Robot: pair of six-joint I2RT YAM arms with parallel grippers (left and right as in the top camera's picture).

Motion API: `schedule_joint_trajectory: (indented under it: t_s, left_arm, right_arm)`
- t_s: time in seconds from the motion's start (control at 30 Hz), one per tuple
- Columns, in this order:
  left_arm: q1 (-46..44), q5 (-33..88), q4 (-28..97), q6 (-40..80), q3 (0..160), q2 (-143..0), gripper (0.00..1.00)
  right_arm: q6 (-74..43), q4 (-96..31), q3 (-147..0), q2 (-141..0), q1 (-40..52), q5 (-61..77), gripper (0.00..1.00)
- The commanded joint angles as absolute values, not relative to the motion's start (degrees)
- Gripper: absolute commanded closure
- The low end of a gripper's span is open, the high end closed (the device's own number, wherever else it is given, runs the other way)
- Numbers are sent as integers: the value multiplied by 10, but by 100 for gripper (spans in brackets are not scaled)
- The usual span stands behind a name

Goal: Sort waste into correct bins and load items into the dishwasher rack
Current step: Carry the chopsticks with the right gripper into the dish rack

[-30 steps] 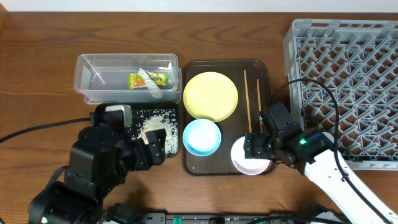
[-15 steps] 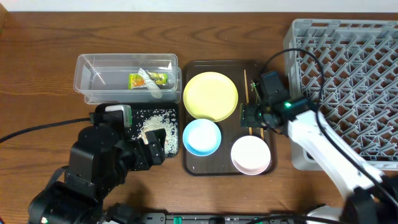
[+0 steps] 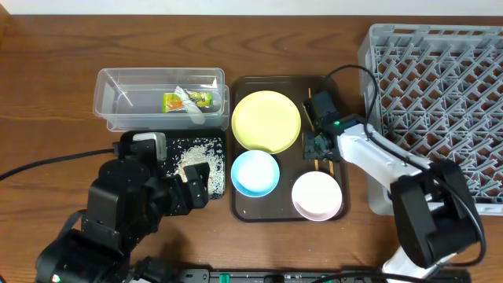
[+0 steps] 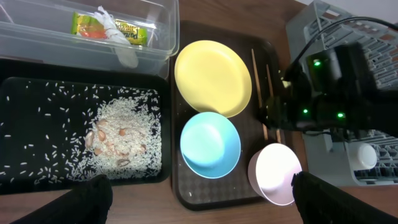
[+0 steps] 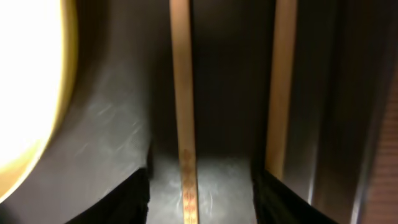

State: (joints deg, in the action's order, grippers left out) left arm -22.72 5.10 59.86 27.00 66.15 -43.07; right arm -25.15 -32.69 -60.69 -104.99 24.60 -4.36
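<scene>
- Hovering low over the brown tray [image 3: 330,82], the right pincer [image 5: 199,202] has its dark fingers [image 5: 127,199] apart. One chopstick runs between them and nothing is clamped.
- The chopsticks [image 5: 180,93] are thin, pale wood. They lie side by side along the tray's right side, next to the round yellow plate [image 3: 266,120]. One carries a faint reddish mark, too blurred to read.
- The same tray holds a light blue bowl [image 3: 255,173] and a white bowl [image 3: 317,196], both in front of the plate.
- The left pincer [image 4: 202,194] is spread wide and empty, above the near edge of the black tray [image 4: 18,93]. Rice scraps [image 4: 124,134] lie there, heaped and scattered.
- Behind that, the clear tub [image 3: 110,102] holds a green-and-orange wrapper [image 3: 189,100] with a white scrap [image 4: 118,37] on it. The wrapper's print is too small to read.
- The grey rack [image 3: 440,79] stands at the right of the brown wooden table [image 3: 47,47], with a small white cup [image 4: 364,155] in it.
</scene>
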Motion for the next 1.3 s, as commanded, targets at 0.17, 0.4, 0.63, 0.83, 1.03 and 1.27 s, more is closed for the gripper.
schedule_joint_trajectory:
  t_s: [0.17, 0.4, 0.63, 0.83, 1.03, 1.27]
  left_arm:
    - [-230, 40, 600, 267, 667, -431, 6]
    - [-230, 40, 600, 267, 667, -431, 6]
    - [-230, 40, 600, 267, 667, -431, 6]
    - [-230, 40, 600, 267, 667, -431, 6]
    - [-230, 40, 600, 267, 667, -431, 6]
    - [-230, 40, 600, 267, 667, -431, 6]
  right_arm:
    - [-262, -310, -612, -1070, 239, -56, 70]
    - [-261, -311, -612, -1064, 239, -56, 99]
    - [-256, -351, -637, -991, 236, -56, 99]
    - [-244, -403, -656, -886, 212, -56, 99]
    - [-206, -457, -660, -789, 154, -58, 99]
    - [-140, -460, -660, -740, 48, -63, 99]
